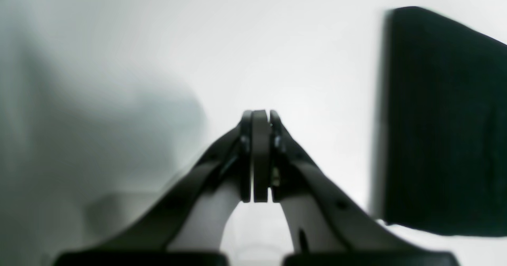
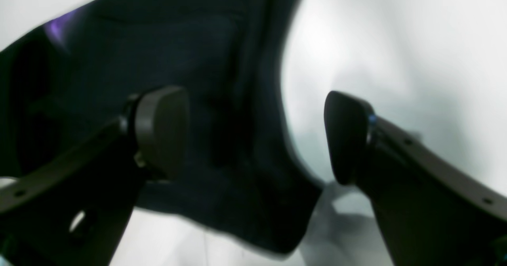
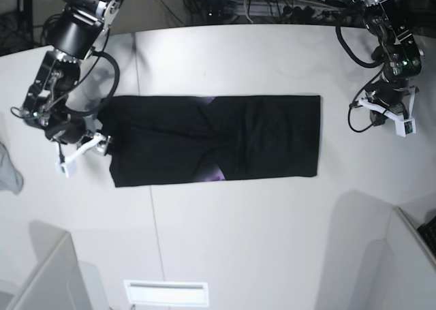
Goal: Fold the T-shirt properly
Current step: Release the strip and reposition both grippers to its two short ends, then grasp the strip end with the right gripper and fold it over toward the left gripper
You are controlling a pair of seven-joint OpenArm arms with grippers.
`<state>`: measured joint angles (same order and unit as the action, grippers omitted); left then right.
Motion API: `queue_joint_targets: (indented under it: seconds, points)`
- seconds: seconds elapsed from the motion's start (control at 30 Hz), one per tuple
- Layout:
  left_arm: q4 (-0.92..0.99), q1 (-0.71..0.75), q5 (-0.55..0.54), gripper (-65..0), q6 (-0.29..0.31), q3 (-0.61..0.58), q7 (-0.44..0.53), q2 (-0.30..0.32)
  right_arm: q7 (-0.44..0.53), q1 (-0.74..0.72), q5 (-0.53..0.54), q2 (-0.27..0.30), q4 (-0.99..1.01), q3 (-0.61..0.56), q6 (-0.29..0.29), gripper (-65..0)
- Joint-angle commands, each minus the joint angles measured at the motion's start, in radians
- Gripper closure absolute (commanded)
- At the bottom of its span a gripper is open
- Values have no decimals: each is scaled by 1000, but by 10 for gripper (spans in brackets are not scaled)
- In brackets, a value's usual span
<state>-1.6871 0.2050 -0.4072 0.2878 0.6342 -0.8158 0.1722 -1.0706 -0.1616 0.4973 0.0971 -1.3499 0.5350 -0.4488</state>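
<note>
2 arms moving | T-shirt (image 3: 225,140) flat mid-table, folded to long band | right gripper (image 2: 253,139) spread over shirt end, empty | left gripper (image 1: 260,155) pressed together, off cloth | risk: 1-sided pull skews fold, purple print shows.

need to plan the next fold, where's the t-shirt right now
In the base view the T-shirt lies flat as a wide black band mid-table, between the open right gripper at its left end and the shut left gripper.
</note>
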Motion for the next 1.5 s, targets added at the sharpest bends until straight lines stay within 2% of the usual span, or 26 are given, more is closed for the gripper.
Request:
queue_joint_targets:
  seconds: [0.0,0.13,0.4,0.57,0.7,0.87,0.93,1.03,1.1,1.13,1.17,1.23,1.3,1.37,1.47]
  points:
    - [0,-9,-11,0,3,19,22,14,14,-39,18,20,16,1,-5,-501]
    - [35,-12,-11,0,3,20,23,28,14,-63,18,31,82,-8,-6,-501]
    - [100,-77,-11,0,3,2,23,26,8,-29,19,6,92,-16,-9,-501]
    - [132,-118,-11,0,3,-4,23,23,14,12,21,-3,82,-118,-9,-501]
    - [134,-132,-9,0,0,-101,23,25,30,17,21,-29,88,-128,-9,-501]
    - [135,-138,-9,0,0,-164,23,23,48,17,16,-29,92,-131,-5,-494]
    - [166,-157,-9,0,-2,-190,23,22,48,17,16,-29,92,-132,-5,-435]
    - [233,-174,-9,0,-2,-211,37,22,48,12,16,-29,92,-135,-3,-251]
    - [247,-171,0,0,-2,-233,95,22,48,10,14,-29,92,-135,-3,-117]
    - [247,-169,27,0,-2,-259,125,22,49,10,14,-27,92,-135,-3,-41]
    - [249,-169,74,0,-2,-285,146,22,49,9,14,-26,92,-135,-3,0]
    - [261,-169,164,0,-2,-320,160,17,49,-5,14,-12,92,-137,-3,0]
    - [267,-178,218,0,-2,-333,163,-13,49,-10,13,-6,88,-138,-3,0]
    - [265,-180,222,0,0,-331,163,-32,48,-10,11,-1,65,-141,-3,0]
    - [259,-181,222,0,0,-340,161,-47,48,-11,-29,0,-4,-215,8,0]
